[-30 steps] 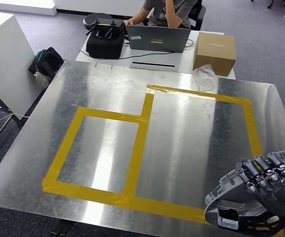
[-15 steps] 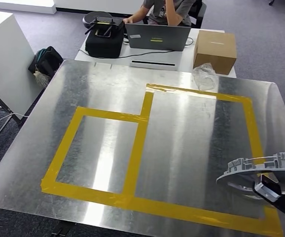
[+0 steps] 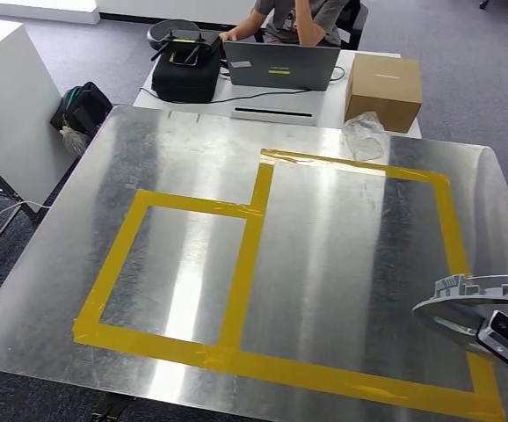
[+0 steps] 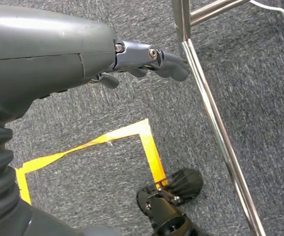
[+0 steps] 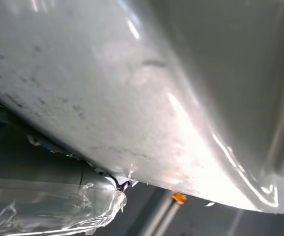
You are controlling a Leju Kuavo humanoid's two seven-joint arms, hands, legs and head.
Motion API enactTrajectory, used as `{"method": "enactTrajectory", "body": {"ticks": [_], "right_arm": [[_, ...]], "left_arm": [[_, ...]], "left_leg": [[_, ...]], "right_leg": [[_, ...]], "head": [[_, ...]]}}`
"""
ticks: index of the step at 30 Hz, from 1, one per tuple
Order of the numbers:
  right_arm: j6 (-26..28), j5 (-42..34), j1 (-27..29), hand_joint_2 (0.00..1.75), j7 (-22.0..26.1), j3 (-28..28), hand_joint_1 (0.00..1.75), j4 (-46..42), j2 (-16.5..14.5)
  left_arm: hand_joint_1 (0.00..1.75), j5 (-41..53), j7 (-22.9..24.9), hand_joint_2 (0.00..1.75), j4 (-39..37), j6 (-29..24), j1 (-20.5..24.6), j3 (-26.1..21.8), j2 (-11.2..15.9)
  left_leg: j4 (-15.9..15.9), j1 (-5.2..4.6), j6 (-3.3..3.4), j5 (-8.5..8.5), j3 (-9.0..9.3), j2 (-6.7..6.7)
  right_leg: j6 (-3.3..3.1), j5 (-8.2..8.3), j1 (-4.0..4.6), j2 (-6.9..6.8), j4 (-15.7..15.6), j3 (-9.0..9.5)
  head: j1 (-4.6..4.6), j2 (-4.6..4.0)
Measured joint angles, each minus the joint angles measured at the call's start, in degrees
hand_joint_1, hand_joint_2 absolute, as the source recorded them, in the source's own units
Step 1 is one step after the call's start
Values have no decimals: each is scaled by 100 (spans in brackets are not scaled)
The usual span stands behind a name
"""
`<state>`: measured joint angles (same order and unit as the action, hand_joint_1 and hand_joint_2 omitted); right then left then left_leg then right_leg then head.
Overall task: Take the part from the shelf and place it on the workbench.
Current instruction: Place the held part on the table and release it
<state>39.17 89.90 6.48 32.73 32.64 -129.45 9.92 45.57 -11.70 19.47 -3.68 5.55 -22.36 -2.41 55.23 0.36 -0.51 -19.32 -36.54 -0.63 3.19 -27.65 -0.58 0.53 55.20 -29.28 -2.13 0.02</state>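
The part (image 3: 476, 294) is a flat, round grey casting with ribbed edges. It hangs just above the steel workbench (image 3: 192, 149) at its near right corner, over the right side of the yellow tape outline (image 3: 244, 264). My right hand (image 3: 506, 338) carries it from below; I see its wrist block, while the part hides the fingers. A shiny grey metal surface (image 5: 152, 98) lies very close in the right wrist view. My left hand (image 4: 77, 54) hangs beside the bench over the carpet, its fingers (image 4: 162, 59) stretched out and holding nothing.
Behind the bench a person (image 3: 298, 18) sits at a desk with a laptop (image 3: 281, 66), a black case (image 3: 186, 70) and a cardboard box (image 3: 382, 90). Crumpled plastic (image 3: 366, 136) lies at the bench's far edge. A steel leg (image 4: 214, 123) stands near my left hand.
The part has moved right and slightly further over the bench's right edge. The fingers seen over its rim a second ago are now out of sight.
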Motion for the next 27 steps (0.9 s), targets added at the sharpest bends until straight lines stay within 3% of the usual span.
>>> {"method": "enactTrajectory", "body": {"ticks": [5,22,27], "right_arm": [[0,8,234,175,609,104,175,-126,29],[-2,1,1476,175,631,175,175,205,915],[-2,-10,1536,175,629,339,175,570,997]], "left_arm": [[0,-58,-10,175,-4,22,27,78,15],[0,-267,32,175,-36,41,117,292,67],[0,-369,57,175,-45,65,132,320,116]], "left_leg": [[0,0,0,0,-3,-1],[0,-2,3,-4,-11,-1],[0,0,2,-6,-9,2]], "right_leg": [[1,-1,0,-3,0,-2],[0,-4,-1,-4,0,-7],[0,-4,1,3,0,-10]], "head": [[1,0],[-1,0],[2,1]]}}
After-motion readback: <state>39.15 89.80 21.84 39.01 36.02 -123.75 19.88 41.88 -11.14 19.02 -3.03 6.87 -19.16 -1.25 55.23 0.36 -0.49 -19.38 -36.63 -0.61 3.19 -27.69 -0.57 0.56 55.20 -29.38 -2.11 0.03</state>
